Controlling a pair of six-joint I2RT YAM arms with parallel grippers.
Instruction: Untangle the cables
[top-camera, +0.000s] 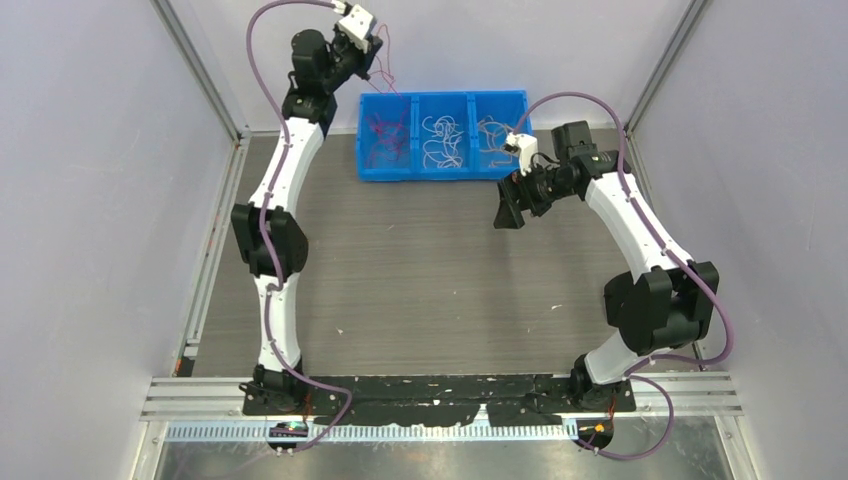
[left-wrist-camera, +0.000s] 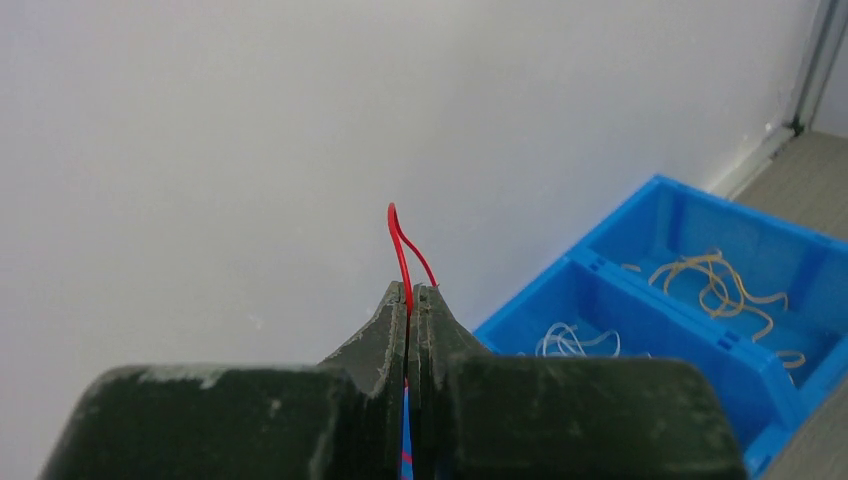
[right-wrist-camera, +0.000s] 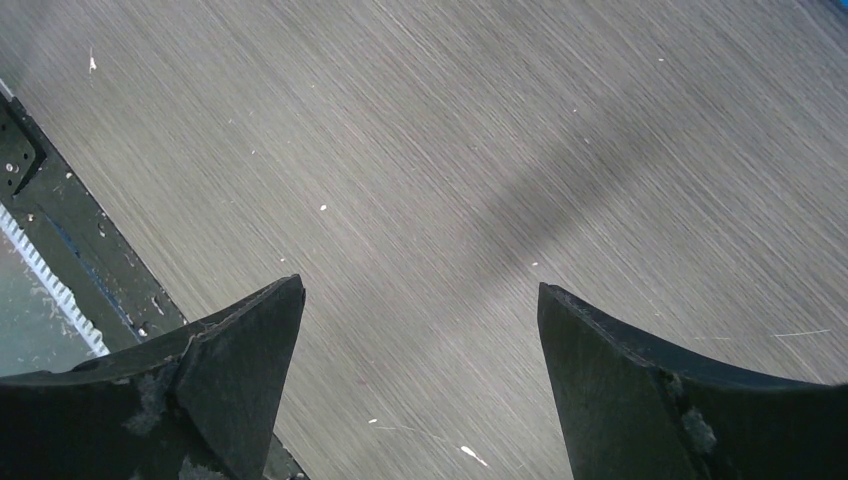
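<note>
A thin red cable (left-wrist-camera: 398, 240) sticks up from my left gripper (left-wrist-camera: 411, 290), which is shut on it. This gripper (top-camera: 374, 68) is raised high by the back wall, just left of the blue bin (top-camera: 443, 96), and the red cable (top-camera: 388, 60) hangs from it towards the bin. The bin's left compartment holds red cables (top-camera: 387, 135), the middle one white cables (top-camera: 441, 140), the right one yellow-orange cables (top-camera: 492, 135). My right gripper (top-camera: 507, 208) is open and empty above the grey table (right-wrist-camera: 420, 150), in front of the bin's right end. Its jaws (right-wrist-camera: 420, 300) stand wide apart.
The white and yellow-orange cables also show in the left wrist view (left-wrist-camera: 570, 342) (left-wrist-camera: 715, 285), inside the bin (left-wrist-camera: 620, 255). White walls close in the back and both sides. Metal rails (top-camera: 215, 230) run along the table's left edge. A black base plate (top-camera: 440, 395) lies at the near edge.
</note>
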